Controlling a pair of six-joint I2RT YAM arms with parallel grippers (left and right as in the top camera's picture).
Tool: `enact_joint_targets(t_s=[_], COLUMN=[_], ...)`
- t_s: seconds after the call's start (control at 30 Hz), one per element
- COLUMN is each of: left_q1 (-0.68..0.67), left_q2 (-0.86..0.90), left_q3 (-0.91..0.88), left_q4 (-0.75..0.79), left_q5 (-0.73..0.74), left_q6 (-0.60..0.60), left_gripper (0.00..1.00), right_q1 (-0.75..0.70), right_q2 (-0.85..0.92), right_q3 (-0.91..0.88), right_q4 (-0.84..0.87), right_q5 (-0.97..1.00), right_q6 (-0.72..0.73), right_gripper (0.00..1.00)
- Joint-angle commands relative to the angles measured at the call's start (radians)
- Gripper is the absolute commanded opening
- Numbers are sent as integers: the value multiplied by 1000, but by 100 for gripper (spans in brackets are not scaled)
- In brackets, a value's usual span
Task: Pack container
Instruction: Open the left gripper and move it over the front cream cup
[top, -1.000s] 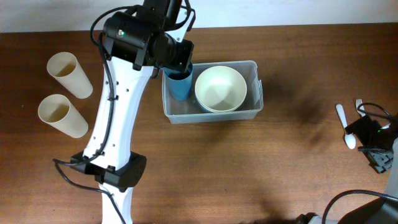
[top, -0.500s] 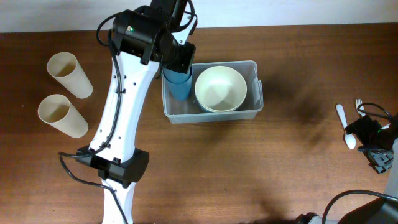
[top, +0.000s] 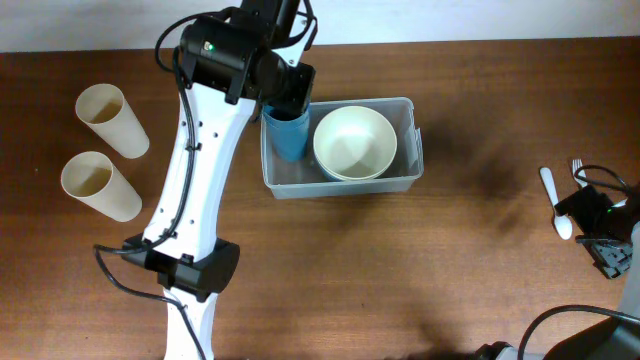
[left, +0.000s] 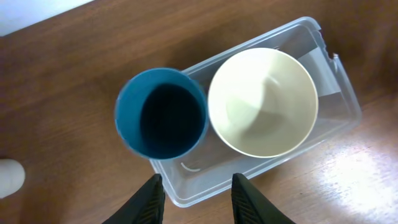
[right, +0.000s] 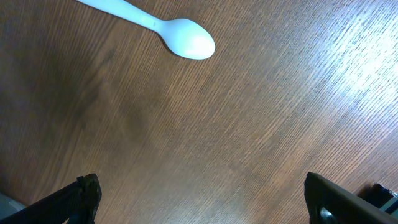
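Observation:
The clear plastic container (top: 410, 160) stands at the table's far middle. It holds an upright blue cup (top: 289, 138) at its left end and a cream bowl (top: 354, 142) beside it. In the left wrist view the container (left: 339, 102), the blue cup (left: 160, 112) and the bowl (left: 262, 102) lie below my left gripper (left: 198, 186), which is open and empty over the bin's near rim. In the overhead view the left wrist (top: 288, 92) hides the gripper. My right gripper (right: 202, 199) is wide open and empty over bare wood at the far right (top: 605, 250).
Two cream paper cups (top: 112, 120) (top: 100, 185) lie at the far left. A white plastic spoon (top: 553, 200) (right: 180, 37) lies near the right gripper, with a white fork (top: 578, 168) partly visible behind it.
The left arm has shifted slightly over the container's left end. The blue cup and the bowl stay in the container. The right arm has not moved.

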Motion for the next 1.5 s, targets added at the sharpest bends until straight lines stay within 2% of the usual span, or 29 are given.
enact_joint_targets(t_s=[0.0,0.13,0.27,0.33,0.4,0.5,0.53,0.63,0.97,1.2,1.47], left_q1=[35,97,184,222,256,301,311,343,457,528,636], left_q2=[-21,-71,-127,-151,-176,-228,-242,-309,-536,-547,-547], left_q3=[44,66,66,66,60,25,10,-88,-618,-739,-794], left_q4=[-19,-51,-52,-52,-52,-52,-52,-52,-43,-23,5], left_q5=[-71,-149,-143,-143,-143,-143,-143,-143,-189,-200,-199], left_q6=[-6,-72,-90,-90,-90,-90,-90,-90,-191,-190,-190], left_gripper=[42,54,67,77,82,87,93,99,100,100,100], right_q1=[-2,-2,-2,-2,-2,-2,-2,-2,-2,-2,-2], right_q2=[-1,-1,-1,-1,-1,-1,-1,-1,-1,-1,-1], right_q3=[0,0,0,0,0,0,0,0,0,0,0], right_q4=[0,0,0,0,0,0,0,0,0,0,0], right_q5=[-2,-2,-2,-2,-2,-2,-2,-2,-2,-2,-2], right_q6=[9,9,9,8,9,9,9,9,9,8,9], right_gripper=[99,99,99,99,99,99,99,99,99,99,99])
